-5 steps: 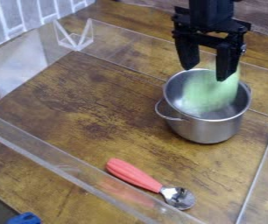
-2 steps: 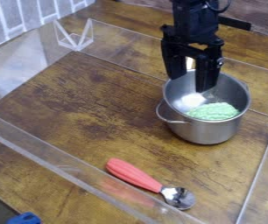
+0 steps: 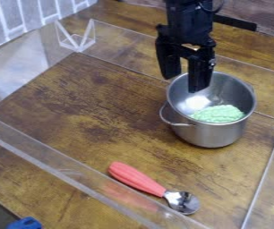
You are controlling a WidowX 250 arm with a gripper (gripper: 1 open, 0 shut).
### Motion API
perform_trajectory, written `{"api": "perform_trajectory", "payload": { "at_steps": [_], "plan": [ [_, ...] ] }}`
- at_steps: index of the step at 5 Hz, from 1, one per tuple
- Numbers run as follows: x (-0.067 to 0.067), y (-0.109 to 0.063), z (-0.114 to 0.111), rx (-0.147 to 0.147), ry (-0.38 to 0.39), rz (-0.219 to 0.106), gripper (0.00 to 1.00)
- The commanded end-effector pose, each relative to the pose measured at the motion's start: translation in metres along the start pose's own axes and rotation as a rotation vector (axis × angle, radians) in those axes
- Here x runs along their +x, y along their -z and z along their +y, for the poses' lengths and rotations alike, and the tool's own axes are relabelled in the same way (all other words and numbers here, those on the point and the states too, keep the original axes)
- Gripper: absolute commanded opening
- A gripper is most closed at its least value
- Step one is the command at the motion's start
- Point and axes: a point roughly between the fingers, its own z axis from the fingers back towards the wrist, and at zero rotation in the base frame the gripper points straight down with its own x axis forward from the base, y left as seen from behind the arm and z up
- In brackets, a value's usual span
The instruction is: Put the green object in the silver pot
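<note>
The green object (image 3: pixel 218 114), a bumpy light green oval, lies inside the silver pot (image 3: pixel 207 130) on the right of the wooden table. My black gripper (image 3: pixel 184 73) hangs above the pot's left rim, a little up and left of the green object. Its two fingers stand apart with nothing between them, so it is open.
A spoon with a red handle (image 3: pixel 137 178) and a steel bowl (image 3: pixel 183 202) lies near the front edge. Clear acrylic walls (image 3: pixel 55 161) fence the wooden table. A clear triangular piece (image 3: pixel 72 38) stands at the back left. Something blue (image 3: pixel 25 223) shows at the bottom left.
The green object has dropped from between the fingers into the pot. The open gripper has drifted left, away from over the pot's middle.
</note>
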Motion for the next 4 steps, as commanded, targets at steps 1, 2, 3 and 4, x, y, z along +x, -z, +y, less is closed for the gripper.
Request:
{"api": "perform_trajectory", "payload": {
  "at_steps": [1, 2, 3, 4],
  "plan": [
    [-0.003, -0.015, 0.011, 0.03, -0.037, -0.034, 1.0],
    [-0.009, -0.01, 0.013, 0.044, -0.046, -0.027, 1.0],
    [-0.002, -0.016, 0.004, 0.045, -0.021, -0.022, 1.0],
    [0.009, -0.031, -0.006, 0.069, 0.012, -0.04, 1.0]
  ]
}}
